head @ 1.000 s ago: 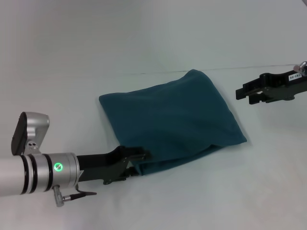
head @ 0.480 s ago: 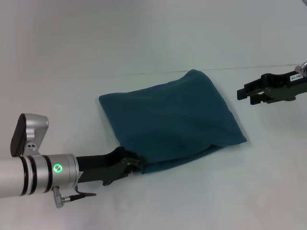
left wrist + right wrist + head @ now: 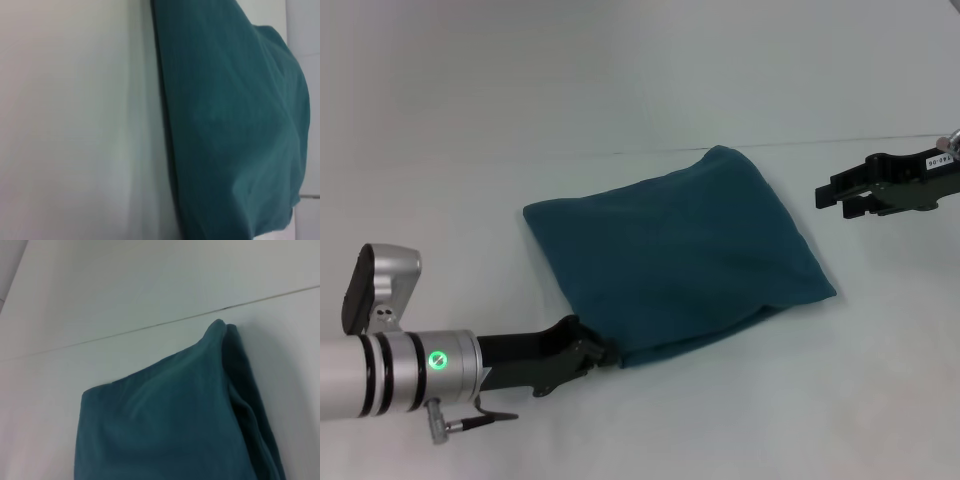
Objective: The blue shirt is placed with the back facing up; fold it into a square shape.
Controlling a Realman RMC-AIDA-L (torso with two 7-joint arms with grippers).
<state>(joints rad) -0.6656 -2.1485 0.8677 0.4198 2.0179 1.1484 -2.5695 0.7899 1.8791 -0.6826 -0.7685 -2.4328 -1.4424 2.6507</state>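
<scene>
Two grippers, left gripper [image 3: 602,352] touching blue shirt [image 3: 675,251] corner, right gripper [image 3: 825,196] apart.

A small white label [image 3: 937,158] sits on top of the right pincer [image 3: 823,196] in the head view; its dark printed characters are only partly legible. Nothing else in any view carries readable text.

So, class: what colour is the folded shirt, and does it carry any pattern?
The shirt is plain dark teal-blue, with no pattern; the head view shows it best.
</scene>
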